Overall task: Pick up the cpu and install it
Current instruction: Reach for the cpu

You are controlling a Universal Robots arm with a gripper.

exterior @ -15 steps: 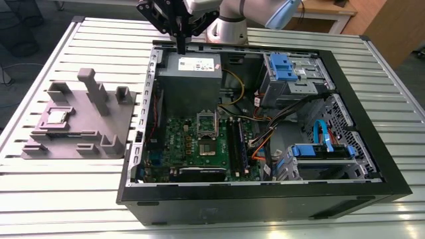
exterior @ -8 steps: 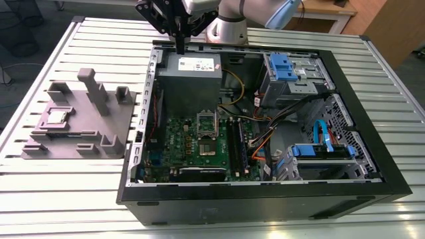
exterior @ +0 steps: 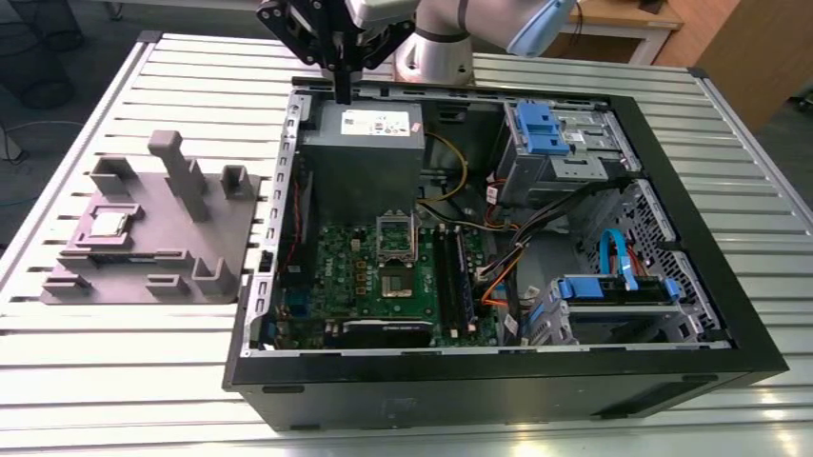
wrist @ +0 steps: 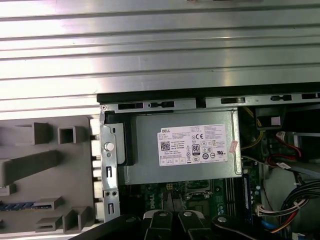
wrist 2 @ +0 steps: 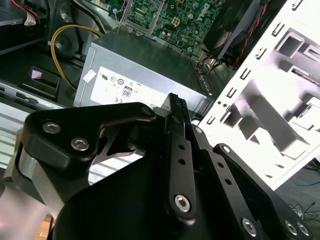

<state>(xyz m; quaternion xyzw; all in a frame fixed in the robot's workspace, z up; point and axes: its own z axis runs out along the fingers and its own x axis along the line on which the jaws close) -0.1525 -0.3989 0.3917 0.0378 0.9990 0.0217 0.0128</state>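
Around: gripper [exterior: 343,97] over power supply [exterior: 362,143]; cpu [exterior: 109,224] on grey fixture [exterior: 159,236], well apart.
Jaws: clenched together, holding nothing.

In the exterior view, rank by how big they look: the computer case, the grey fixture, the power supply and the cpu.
1. computer case
2. grey fixture
3. power supply
4. cpu
No close calls.

Cpu [exterior: 107,224]: small flat square chip, shiny silver top, thin pale rim. Lies flat, silver side up, on grey plastic fixture [exterior: 147,233], in part of fixture toward exterior view's left. Fixture's upright blocks stand near chip. Fixture rests on slatted metal table [exterior: 76,352], just beside open computer case [exterior: 508,381]. Chip well apart from socket [exterior: 394,238] on green board inside case; not yet installed.
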